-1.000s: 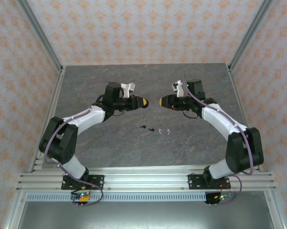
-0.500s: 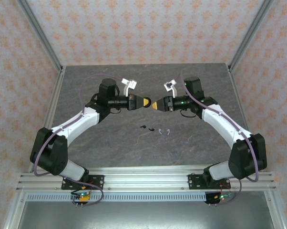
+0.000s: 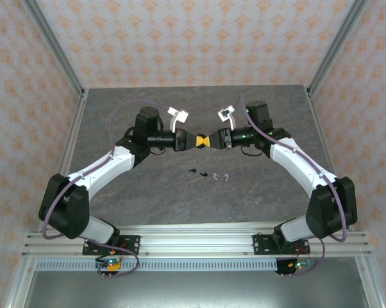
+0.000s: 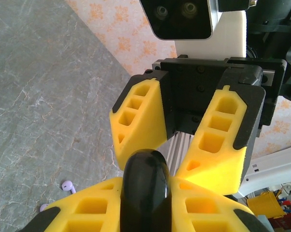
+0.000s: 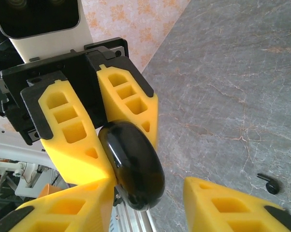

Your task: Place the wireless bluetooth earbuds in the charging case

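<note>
Four earbuds (image 3: 203, 174) (two black), one case (image 4: 145, 191)

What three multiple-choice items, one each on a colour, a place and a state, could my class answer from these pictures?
1. What colour is the case? A white; B black; C lavender.
2. Where do the earbuds lie? A on the table; B in the case; C on the wall.
3. How is the left tool? A open and empty; B resting on the table; C shut on the case.

Key: 1 B, the case is glossy black in both wrist views. 2 A, the earbuds lie loose on the grey table. 3 C, its yellow fingers clamp the case in mid-air.
</note>
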{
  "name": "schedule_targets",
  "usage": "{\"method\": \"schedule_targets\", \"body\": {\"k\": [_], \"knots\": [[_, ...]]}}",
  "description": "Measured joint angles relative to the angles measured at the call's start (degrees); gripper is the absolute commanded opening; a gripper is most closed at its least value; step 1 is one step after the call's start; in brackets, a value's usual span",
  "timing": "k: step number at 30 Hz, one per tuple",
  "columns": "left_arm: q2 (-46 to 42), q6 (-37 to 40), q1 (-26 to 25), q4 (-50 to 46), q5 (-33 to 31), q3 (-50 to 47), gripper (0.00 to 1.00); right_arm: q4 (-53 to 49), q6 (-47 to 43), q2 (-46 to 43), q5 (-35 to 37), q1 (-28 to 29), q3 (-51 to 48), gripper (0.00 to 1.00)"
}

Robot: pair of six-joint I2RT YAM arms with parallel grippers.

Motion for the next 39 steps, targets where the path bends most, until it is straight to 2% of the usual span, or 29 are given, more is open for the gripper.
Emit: {"method": "schedule_targets", "body": {"k": [15,30,36,39], "knots": [[0.0,-0.3,-0.2,0.0,0.0,0.0,0.21,-0.9,-1.4,0.4,-1.7,0.0,0.5,0.24],[-0.1,-1.6,-0.2,0.5,0.6,0.0,0.16,-2.0,-3.0,1.1,-3.5,0.0,1.8,0.37],[-0.8,-1.8,-0.2,0.6,2.6,1.0,0.16,-6.8,-7.2,1.8,-6.5,0.0,5.2,0.37],[-1.1,-1.8,-0.2,0.8,3.2,1.7,0.17,-9.0,-9.1,1.9,-7.2,-0.1,7.0,0.34]]}}
